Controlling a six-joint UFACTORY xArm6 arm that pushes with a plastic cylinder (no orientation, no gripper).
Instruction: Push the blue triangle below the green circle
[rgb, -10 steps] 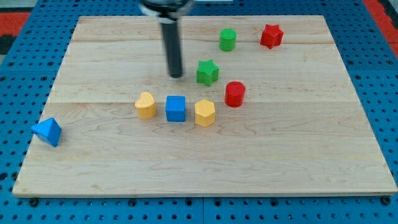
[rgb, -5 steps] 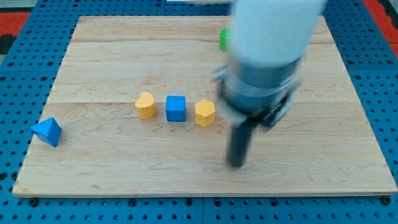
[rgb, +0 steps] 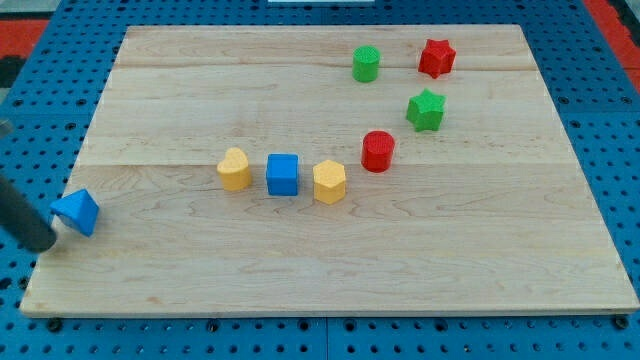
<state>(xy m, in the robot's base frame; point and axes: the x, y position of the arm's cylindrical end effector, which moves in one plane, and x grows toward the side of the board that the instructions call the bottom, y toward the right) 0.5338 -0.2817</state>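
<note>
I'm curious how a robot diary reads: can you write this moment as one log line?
step: approach | my tip: just left of blue triangle, at board's left edge | green circle: far off, upper right | push: not yet done

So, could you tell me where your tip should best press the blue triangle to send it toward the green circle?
Probably on its lower-left face, from the view's left. My tip already sits just left of the blue triangle, and the green circle lies far up and right.

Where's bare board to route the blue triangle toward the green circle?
Free: the strip along the view's top-left, above the yellow heart and blue cube, up to the green circle. Also everything below that row. Crowded: the red cylinder, green star and red star.
</note>
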